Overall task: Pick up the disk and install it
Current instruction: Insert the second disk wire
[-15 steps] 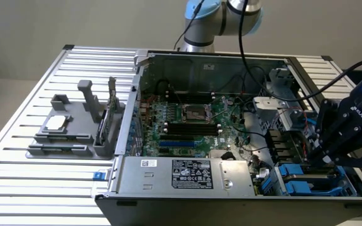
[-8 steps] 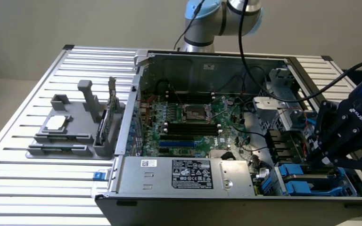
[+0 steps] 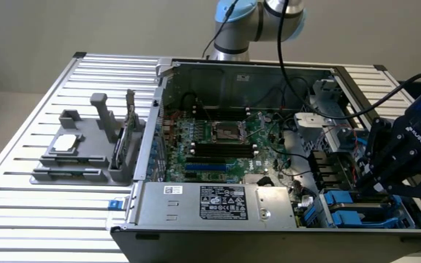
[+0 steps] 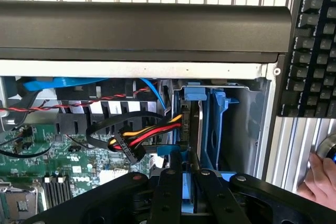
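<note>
The disk (image 4: 194,124) stands on edge in the drive bay at the corner of the open computer case, a thin dark slab with a blue carrier tab at its far end. My gripper (image 4: 188,170) is right over it, its black fingers (image 4: 169,187) shut on the disk's near edge with blue plastic showing between them. In the exterior view the gripper (image 3: 372,190) reaches down into the blue drive bay (image 3: 346,212) at the case's front corner on the exterior view's right, and it hides the disk there.
A second blue carrier (image 4: 218,124) stands beside the disk, and a bundle of red, yellow and black power wires (image 4: 140,136) hangs on its other side. A person's hand (image 4: 321,187) and a keyboard (image 4: 315,40) lie outside the case wall. The power supply (image 3: 221,203) and motherboard (image 3: 218,143) fill the case.
</note>
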`<state>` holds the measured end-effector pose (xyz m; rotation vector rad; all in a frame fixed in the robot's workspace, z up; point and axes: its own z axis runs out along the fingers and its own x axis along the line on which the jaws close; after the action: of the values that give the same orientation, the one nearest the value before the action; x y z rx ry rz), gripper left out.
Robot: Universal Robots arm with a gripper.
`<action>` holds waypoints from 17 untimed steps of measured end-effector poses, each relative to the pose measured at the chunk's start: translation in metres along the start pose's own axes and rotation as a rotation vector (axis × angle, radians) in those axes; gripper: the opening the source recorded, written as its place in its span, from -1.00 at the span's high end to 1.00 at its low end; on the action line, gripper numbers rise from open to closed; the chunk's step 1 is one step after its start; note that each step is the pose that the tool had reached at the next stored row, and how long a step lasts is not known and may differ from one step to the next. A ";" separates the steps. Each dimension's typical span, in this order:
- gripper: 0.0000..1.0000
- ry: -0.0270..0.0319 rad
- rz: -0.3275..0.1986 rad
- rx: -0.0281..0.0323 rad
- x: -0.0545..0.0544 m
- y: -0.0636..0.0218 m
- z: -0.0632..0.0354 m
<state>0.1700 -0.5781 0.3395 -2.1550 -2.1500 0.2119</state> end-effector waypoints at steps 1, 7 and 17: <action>0.68 0.0004 0.002 0.0001 0.000 0.0000 0.0001; 0.68 0.0019 0.012 0.0005 0.000 0.0000 0.0002; 0.68 0.0055 0.028 0.0010 0.000 0.0002 0.0014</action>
<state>0.1700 -0.5779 0.3381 -2.1835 -2.1176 0.2088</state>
